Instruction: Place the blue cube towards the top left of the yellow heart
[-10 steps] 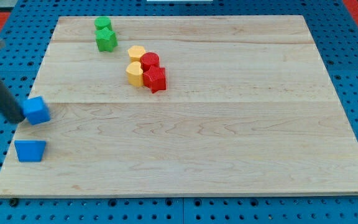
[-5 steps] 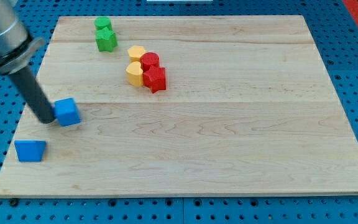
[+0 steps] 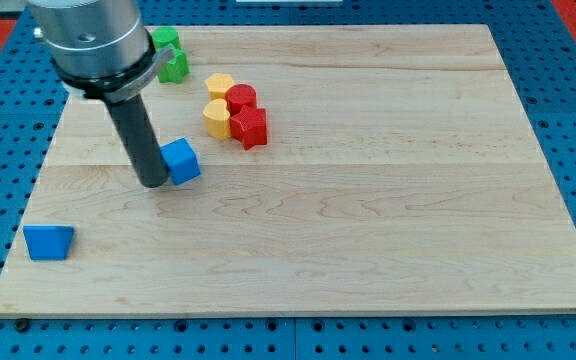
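Observation:
The blue cube sits on the wooden board, left of centre. My tip touches the cube's left side. The yellow heart lies up and to the right of the cube, a short gap away. It sits in a tight cluster with a yellow hexagon-like block above it and two red blocks on its right.
Two green blocks stand near the view's top left, partly hidden behind the arm. A second blue block, wedge-like, lies near the board's bottom left corner.
My tip has pushed the blue cube to the right and slightly up, from the board's left edge toward the yellow heart. The other blocks have not moved.

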You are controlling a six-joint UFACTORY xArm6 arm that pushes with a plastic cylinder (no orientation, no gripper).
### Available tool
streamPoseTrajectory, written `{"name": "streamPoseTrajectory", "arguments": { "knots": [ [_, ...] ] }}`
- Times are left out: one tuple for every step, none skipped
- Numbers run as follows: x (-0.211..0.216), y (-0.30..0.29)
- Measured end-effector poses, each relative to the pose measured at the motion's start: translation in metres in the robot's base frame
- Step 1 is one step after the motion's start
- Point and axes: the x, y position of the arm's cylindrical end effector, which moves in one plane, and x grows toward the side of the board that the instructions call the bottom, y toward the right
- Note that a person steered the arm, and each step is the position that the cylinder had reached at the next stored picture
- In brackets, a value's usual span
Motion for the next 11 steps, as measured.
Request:
{"name": "streamPoseTrajectory", "arguments": {
  "knots": [
    [0.017, 0.025],
    [-0.003, 0.031],
    [-0.028, 0.006],
    [-0.053, 0.006],
    [-0.067, -0.015],
    [-0.076, -0.032],
    [-0.105, -0.032],
    [-0.126, -0.049],
    [-0.132, -0.107],
    [-0.153, -0.081],
    [-0.159, -0.011]
  ]
}}
